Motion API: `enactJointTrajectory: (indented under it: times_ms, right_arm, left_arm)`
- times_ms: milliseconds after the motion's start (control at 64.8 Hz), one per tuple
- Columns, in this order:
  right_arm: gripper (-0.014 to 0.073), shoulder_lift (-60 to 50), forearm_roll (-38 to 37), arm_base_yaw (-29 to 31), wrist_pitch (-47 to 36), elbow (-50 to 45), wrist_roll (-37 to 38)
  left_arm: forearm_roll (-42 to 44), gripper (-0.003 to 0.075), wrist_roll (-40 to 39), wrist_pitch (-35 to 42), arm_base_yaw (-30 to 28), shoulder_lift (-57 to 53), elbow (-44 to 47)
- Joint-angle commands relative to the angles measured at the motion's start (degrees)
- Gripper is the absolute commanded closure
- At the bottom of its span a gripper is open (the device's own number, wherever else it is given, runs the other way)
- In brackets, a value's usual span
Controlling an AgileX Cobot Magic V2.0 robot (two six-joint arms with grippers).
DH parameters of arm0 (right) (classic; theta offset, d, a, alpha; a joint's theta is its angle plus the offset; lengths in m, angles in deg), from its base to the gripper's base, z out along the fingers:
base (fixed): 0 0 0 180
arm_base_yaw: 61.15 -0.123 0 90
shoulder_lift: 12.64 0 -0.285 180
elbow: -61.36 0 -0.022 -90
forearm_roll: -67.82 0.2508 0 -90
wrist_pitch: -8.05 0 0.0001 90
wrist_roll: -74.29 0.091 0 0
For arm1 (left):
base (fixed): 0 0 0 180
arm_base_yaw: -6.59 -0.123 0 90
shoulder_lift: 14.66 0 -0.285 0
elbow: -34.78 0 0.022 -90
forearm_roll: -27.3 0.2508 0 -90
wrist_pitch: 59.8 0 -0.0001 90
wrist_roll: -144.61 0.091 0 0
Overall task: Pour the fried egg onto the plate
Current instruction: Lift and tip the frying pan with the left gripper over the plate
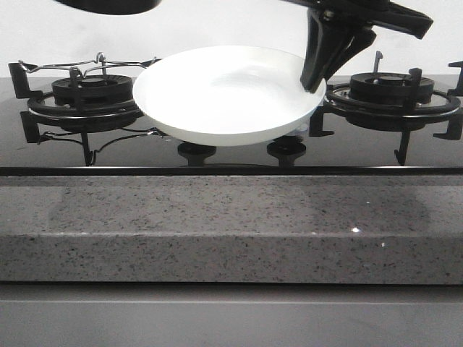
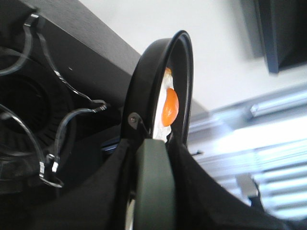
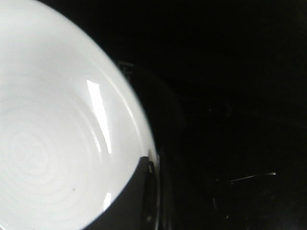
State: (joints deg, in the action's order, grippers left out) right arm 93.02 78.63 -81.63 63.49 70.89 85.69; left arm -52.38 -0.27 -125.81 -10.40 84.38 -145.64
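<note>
The white plate (image 1: 224, 94) is held a little above the black stove top, between the two burners. My right gripper (image 1: 315, 76) is shut on its right rim; in the right wrist view one dark finger (image 3: 129, 201) lies over the rim of the plate (image 3: 57, 134). The plate holds nothing. My left gripper (image 2: 153, 191) is shut on the dark green handle (image 2: 153, 177) of the black frying pan (image 2: 144, 81), which is tilted on edge. The fried egg (image 2: 169, 108) lies against the pan's inside, orange yolk showing. The front view shows only the pan's edge (image 1: 108, 4), at the top left.
A black gas burner with a wire pot support (image 1: 87, 97) stands left of the plate, another burner (image 1: 391, 90) to its right. Two knobs (image 1: 197, 152) (image 1: 287, 148) sit below the plate. A speckled grey counter edge (image 1: 231, 217) runs along the front.
</note>
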Motion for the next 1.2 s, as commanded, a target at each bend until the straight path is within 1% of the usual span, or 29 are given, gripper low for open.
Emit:
enactJointTrajectory:
  times_ms: [0,108,371,571,679,788,849,896,1050,1189]
  right_arm:
    - [0.0662,-2.5,-0.5,0.1,-2.2,1.4,-0.5]
    - [0.0662,-2.5,-0.5,0.1,-2.2,1.4,-0.5]
    - [0.0662,-2.5,-0.5,0.1,-2.2,1.4,-0.5]
    - [0.0662,-2.5,-0.5,0.1,-2.2,1.4,-0.5]
    - [0.0662,-2.5,-0.5,0.1,-2.2,1.4,-0.5]
    - [0.0662,-2.5,-0.5,0.1,-2.2,1.4,-0.5]
    - [0.0662,-2.5,-0.5,0.1,-2.2,1.4,-0.5]
    - [0.0662,-2.5,-0.5,0.1,-2.2,1.4,-0.5]
    - [0.0662,-2.5,-0.5,0.1,-2.2,1.4,-0.5]
    - [0.0662,-2.5,-0.5,0.1,-2.2,1.4,-0.5]
  left_arm:
    - [-1.6,0.0740,0.5,2.2,3.1,-6.6,-1.8]
    - [6.0,0.0739,1.1,9.5,8.1,-11.4,-1.8]
    - [21.6,0.0739,1.7,21.7,22.5,-18.7,-1.8]
    - [34.4,0.0739,1.7,29.5,33.8,-19.8,-1.8]
    - [43.6,0.0740,1.7,33.2,39.7,-19.8,-1.8]
    - [53.5,0.0739,1.7,36.3,44.2,-19.8,-1.8]
    - [57.1,0.0739,1.7,37.5,45.6,-19.8,-1.8]
    - [58.2,0.0739,1.7,38.6,46.5,-19.8,-1.8]
    - [60.0,0.0739,1.7,40.6,47.0,-19.8,-1.8]
    - [61.1,0.0739,1.7,40.8,47.0,-19.8,-1.8]
